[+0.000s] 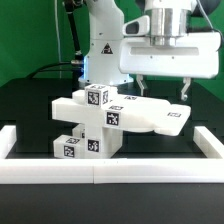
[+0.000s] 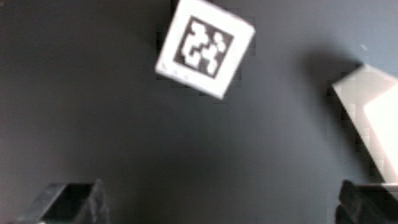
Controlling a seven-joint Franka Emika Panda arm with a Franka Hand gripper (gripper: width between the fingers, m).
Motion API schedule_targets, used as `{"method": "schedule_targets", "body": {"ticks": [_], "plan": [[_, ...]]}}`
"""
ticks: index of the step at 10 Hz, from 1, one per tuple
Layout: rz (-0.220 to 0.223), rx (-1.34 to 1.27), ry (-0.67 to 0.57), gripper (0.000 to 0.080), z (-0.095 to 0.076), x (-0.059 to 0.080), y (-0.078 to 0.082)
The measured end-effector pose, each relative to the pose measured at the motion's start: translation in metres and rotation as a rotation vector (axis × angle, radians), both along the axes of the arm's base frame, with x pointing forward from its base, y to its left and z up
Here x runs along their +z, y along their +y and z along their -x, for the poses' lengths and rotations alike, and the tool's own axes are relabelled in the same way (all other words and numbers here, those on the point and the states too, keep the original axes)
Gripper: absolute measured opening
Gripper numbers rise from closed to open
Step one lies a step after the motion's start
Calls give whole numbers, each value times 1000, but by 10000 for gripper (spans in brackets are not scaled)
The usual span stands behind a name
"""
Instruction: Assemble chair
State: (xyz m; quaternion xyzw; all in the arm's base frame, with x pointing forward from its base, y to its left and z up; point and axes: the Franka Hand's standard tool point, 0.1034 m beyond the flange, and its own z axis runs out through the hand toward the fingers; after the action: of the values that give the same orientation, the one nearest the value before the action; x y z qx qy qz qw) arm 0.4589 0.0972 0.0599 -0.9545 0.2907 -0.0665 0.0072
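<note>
On the black tabletop, just behind the long white border rail, sits the chair: matte white blocky pieces with square black-and-white tags, chunky bars stacked at the exterior view's left and a flat slab running from them toward three o'clock. Its long axis lies roughly nine-to-three in that view, the slab's tagged end pointing to the exterior view's right. Beside the slab hangs the gripper, jaws spread wide and holding nothing, fingertips apart from the slab's surface. From the wrist view, a tilted tagged white piece lies on dark matte surface, with a plain white edge near three o'clock.
</note>
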Motion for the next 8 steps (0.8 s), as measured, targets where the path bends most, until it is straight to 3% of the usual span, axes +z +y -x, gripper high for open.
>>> {"method": "schedule_targets", "body": {"ticks": [5, 8], "plan": [[7, 10, 6, 649, 2, -6, 1], [31, 11, 14, 649, 10, -24, -1]]}}
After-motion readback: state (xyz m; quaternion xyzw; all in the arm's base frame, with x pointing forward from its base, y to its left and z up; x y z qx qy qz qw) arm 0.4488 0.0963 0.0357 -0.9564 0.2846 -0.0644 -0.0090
